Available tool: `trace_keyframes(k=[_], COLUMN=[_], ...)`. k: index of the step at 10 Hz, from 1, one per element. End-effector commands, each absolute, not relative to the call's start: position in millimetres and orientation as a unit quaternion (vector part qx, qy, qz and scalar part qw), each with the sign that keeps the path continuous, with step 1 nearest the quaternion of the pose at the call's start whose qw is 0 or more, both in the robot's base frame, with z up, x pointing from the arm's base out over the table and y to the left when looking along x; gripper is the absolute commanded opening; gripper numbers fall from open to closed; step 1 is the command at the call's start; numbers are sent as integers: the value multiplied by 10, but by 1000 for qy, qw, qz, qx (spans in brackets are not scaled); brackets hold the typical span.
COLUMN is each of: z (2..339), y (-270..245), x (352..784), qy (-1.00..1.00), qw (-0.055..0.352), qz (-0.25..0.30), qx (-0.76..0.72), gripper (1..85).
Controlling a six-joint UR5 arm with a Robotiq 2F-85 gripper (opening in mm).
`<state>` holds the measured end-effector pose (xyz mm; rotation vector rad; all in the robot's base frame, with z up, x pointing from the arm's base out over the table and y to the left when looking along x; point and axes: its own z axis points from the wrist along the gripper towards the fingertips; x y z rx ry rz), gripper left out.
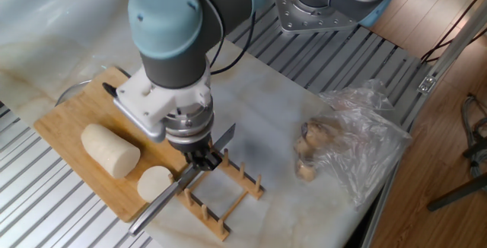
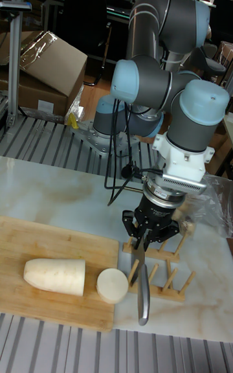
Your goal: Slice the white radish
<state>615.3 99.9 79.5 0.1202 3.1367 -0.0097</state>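
Centre of frame: black two-finger gripper [image 1: 204, 159] partly open around a steel kitchen knife [image 1: 183, 183] above a slotted wooden rack [image 1: 223, 193]. Lower left: bamboo cutting board [image 1: 76, 119] carries a creamy-white radish cylinder [image 1: 110, 150] and a cut stub [image 1: 154, 182]. Right: crumpled clear plastic bag [image 1: 358, 145].
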Motion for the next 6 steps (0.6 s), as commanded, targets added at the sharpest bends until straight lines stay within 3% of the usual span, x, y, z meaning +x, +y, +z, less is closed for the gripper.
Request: trace_keyframes(k=[1,6], z=[756,657], y=[980,981], x=[6065,6056], qy=[999,997], qw=[-21,-24], qz=[-14,-33], qx=[46,58], gripper=[237,173])
